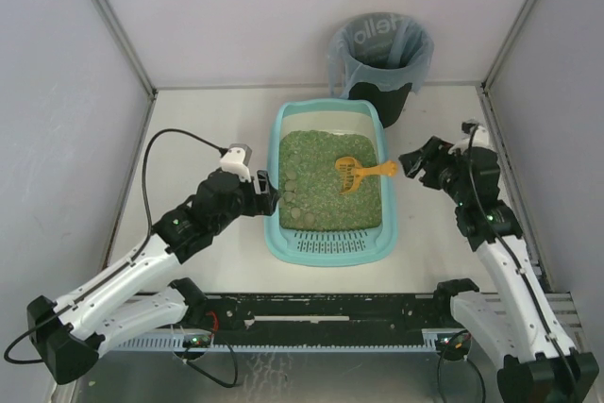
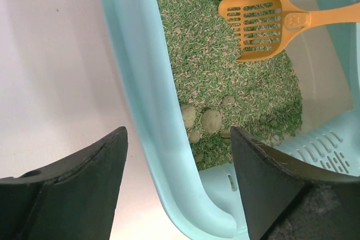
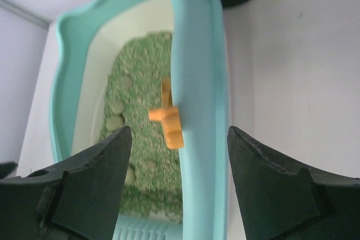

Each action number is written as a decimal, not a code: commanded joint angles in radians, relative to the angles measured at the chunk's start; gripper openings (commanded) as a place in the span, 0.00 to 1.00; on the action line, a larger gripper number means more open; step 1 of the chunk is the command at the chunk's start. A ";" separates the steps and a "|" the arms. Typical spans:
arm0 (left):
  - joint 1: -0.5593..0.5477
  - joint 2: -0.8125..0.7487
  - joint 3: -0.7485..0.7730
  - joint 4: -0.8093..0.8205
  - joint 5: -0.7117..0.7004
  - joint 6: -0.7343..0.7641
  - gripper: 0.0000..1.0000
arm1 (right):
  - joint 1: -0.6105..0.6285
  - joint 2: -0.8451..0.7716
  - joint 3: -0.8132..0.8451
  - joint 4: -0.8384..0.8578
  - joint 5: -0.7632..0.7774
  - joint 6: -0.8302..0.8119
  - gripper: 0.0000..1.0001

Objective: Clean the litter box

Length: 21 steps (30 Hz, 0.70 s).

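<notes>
Targeting scoop (image 1: 363,172) | box (image 1: 330,244) mid-table, scoop on litter (image 1: 316,191), handle across right rim, pointing at right gripper (image 1: 411,167) | right nearer, jaws apart, empty | left gripper (image 1: 271,191) spread, empty, over left rim

Light-teal plastic litter box (image 1: 329,255), round black bin (image 1: 378,101) behind it.
Orange slotted plastic scoop (image 1: 360,175) lies inside the box; left gripper (image 1: 268,192) beside its left wall, right gripper (image 1: 410,163) beside its right.

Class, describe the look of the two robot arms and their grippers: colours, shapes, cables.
Both arms, left arm and right arm, have white links with black joints. The left gripper and right gripper have broad, black, wedge-shaped fingers. A black cable loops from the left wrist.
</notes>
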<state>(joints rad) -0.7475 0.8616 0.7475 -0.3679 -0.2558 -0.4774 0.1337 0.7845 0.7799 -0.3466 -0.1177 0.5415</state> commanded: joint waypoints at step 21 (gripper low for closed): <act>0.005 -0.043 0.006 0.105 -0.048 0.129 0.78 | 0.044 0.231 -0.024 0.175 -0.267 -0.095 0.23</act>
<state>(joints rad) -0.7475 0.8623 0.7475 -0.3519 -0.2577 -0.4278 0.1547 1.0122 0.7326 -0.2447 -0.3790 0.4835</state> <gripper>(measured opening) 0.768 0.293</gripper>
